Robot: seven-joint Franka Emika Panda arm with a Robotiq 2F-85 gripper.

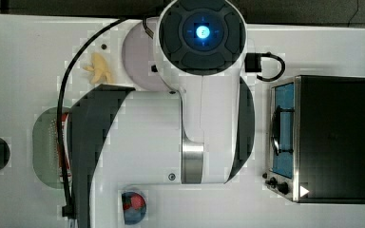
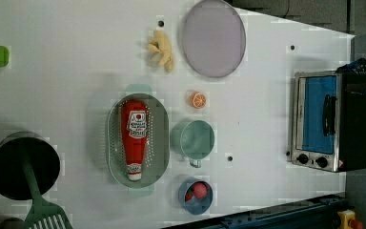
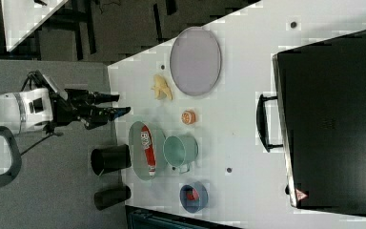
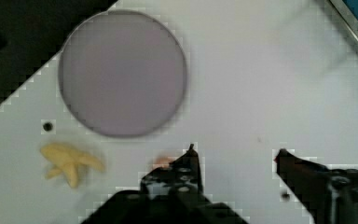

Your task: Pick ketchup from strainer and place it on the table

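Observation:
The ketchup (image 2: 134, 138) is a small red bottle with a white label, lying lengthwise in the pale green oval strainer (image 2: 162, 143) on the white table (image 2: 52, 86). In the right view the ketchup (image 3: 147, 148) lies in the strainer (image 3: 136, 143), and my gripper (image 3: 119, 105) hangs high off the table, towards the right view's upper left of the strainer. In the wrist view the gripper (image 4: 235, 151) is open with bare table between its fingers. In the top view my arm covers the right part of the strainer (image 1: 43, 147); a strip of the ketchup (image 1: 64, 142) shows.
A green cup (image 2: 195, 139) stands beside the strainer, an orange slice (image 2: 198, 99) and a lilac plate (image 2: 213, 38) beyond it, a banana (image 2: 162, 51) by the plate. A blue bowl (image 2: 195, 195) holds strawberries. A toaster oven (image 2: 331, 121) and a black pot (image 2: 24, 164) flank the table.

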